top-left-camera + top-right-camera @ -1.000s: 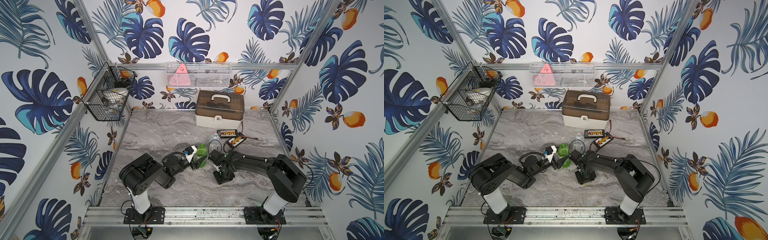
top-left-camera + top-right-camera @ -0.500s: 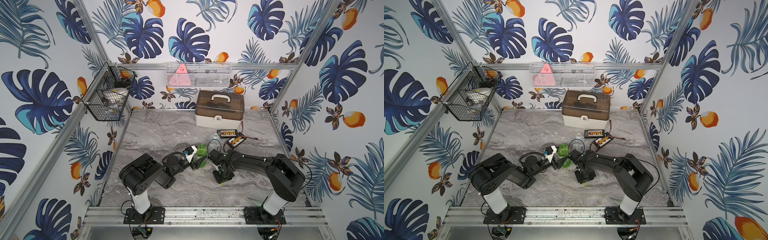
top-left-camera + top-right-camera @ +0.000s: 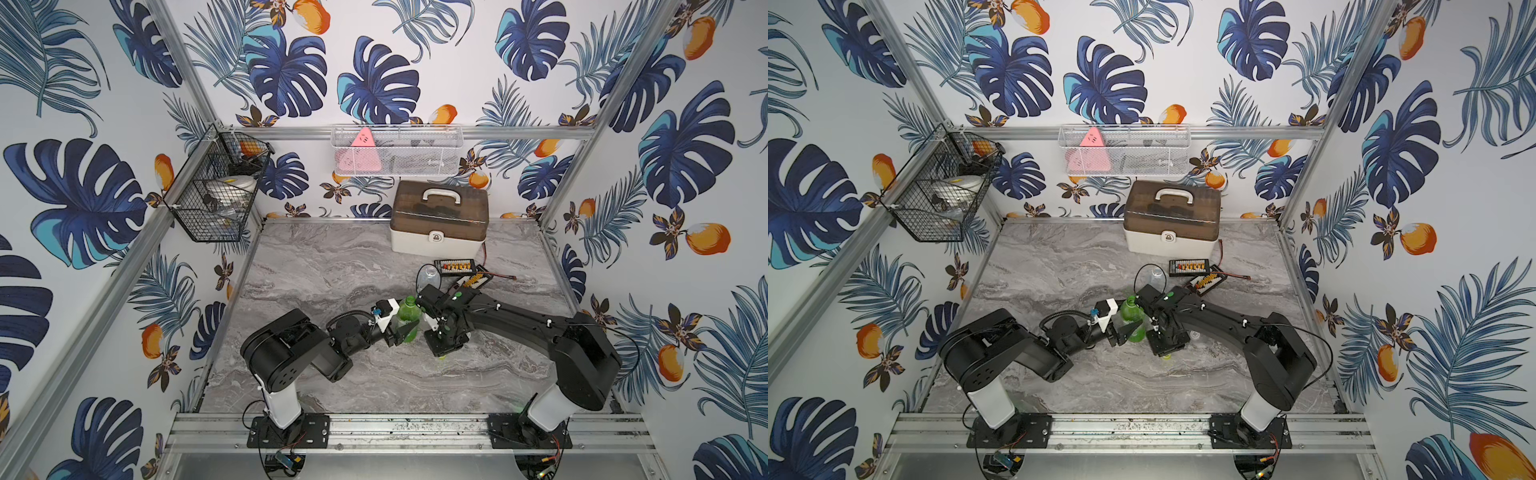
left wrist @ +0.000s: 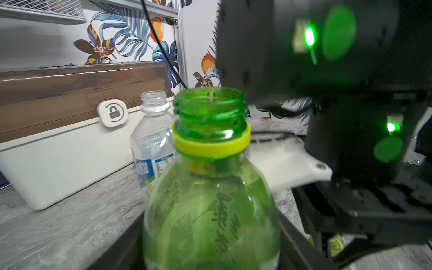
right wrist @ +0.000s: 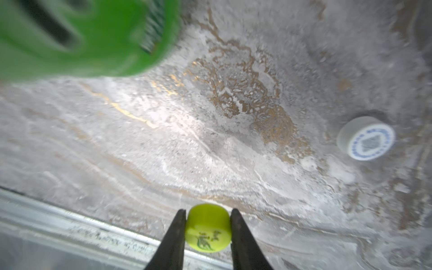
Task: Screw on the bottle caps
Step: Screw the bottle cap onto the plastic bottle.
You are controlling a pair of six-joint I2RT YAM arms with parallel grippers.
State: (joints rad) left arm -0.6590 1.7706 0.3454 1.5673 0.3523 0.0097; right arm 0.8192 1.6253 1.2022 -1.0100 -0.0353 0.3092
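The green bottle point(image 4: 210, 198), translucent and open-necked, stands clamped between the left fingers point(image 3: 409, 331); the clear bottle point(image 4: 152, 140) waits beyond them. The right fingers point(image 5: 174, 236) pinch the yellow cap point(image 5: 208, 228) by its sides, low over the counter point(image 5: 210, 140), with the white cap point(image 5: 367, 138) well aside. Pinched so near the tips, it could squirt out, or tilt and cross-thread.
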